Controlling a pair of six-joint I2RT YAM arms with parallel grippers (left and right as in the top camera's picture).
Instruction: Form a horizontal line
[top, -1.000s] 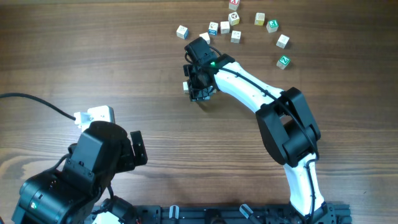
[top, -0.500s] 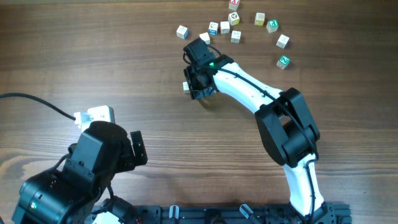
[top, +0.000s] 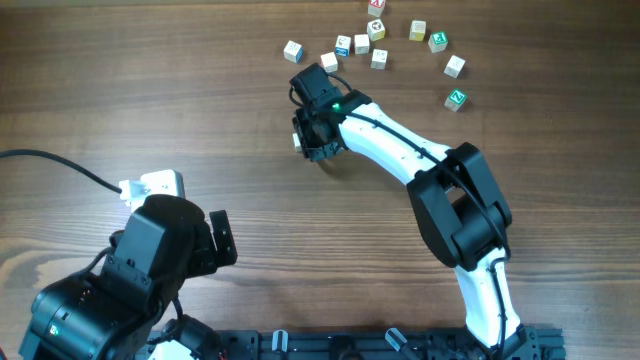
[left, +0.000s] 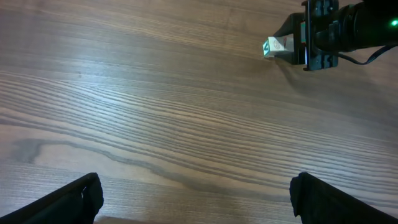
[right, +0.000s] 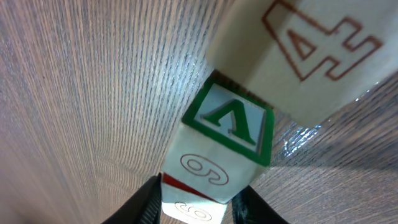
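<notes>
Letter block between right fingers (right: 148, 204), grip unclear; left fingers (left: 68, 200) spread wide.

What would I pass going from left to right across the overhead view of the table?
Black cable → white plug → right end effector → yellow-marked cube → green-marked cube, the lowest of the scattered cubes.
</notes>
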